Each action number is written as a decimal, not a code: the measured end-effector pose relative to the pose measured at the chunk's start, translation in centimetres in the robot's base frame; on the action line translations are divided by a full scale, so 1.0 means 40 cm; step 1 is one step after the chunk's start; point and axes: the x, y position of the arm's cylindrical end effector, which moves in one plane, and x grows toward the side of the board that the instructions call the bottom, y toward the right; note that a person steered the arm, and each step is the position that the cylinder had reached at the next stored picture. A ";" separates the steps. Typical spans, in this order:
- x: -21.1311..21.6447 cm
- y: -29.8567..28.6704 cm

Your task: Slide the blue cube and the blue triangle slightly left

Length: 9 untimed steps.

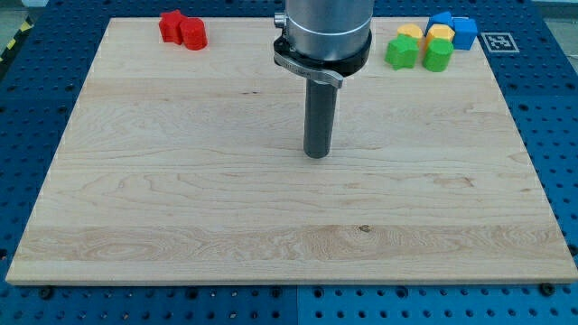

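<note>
The blue cube (464,32) and the blue triangle (441,19) sit close together at the view's top right corner of the wooden board (181,199), the triangle partly hidden behind the yellow blocks. My tip (317,154) rests on the board near its middle, well to the left of and below both blue blocks, touching no block. The rod hangs down from the arm's grey end at the view's top centre.
Two yellow blocks (408,32) (440,34) and two green blocks (400,52) (438,55) crowd just left of and below the blue ones. Two red blocks (172,24) (193,34) lie at the top left. A marker tag (497,41) lies off the board's right.
</note>
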 end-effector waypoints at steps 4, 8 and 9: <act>-0.172 0.589; -0.529 0.711; -0.529 0.711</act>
